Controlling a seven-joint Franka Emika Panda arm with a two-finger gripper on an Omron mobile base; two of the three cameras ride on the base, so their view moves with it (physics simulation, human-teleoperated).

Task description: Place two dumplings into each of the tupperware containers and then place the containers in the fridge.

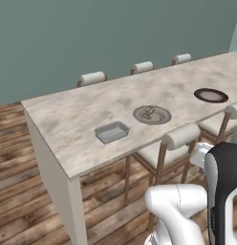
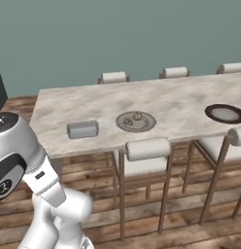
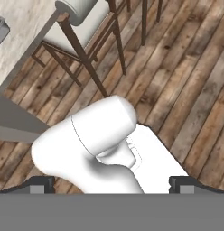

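One light-grey tupperware container [image 1: 111, 132] [image 2: 82, 129] sits on the marble counter near its front edge; its corner also peeks in at the hand view's top left [image 3: 0, 28]. To its right, small pale dumplings [image 1: 148, 113] [image 2: 137, 116] lie on a round brown-rimmed plate [image 1: 161, 118] [image 2: 146, 125]. My gripper [image 3: 111, 185] hangs high over the wooden floor, well short of the counter, pointing down. Its two dark fingertips [image 3: 41, 184] stand wide apart, open, with nothing held. The fridge is out of view.
A second dark-rimmed plate [image 1: 211, 95] [image 2: 225, 113] lies further right on the counter [image 1: 82, 115]. Padded stools [image 1: 180, 139] [image 2: 146, 148] [image 3: 77, 9] stand along the near side between me and the counter, and more line the far side.
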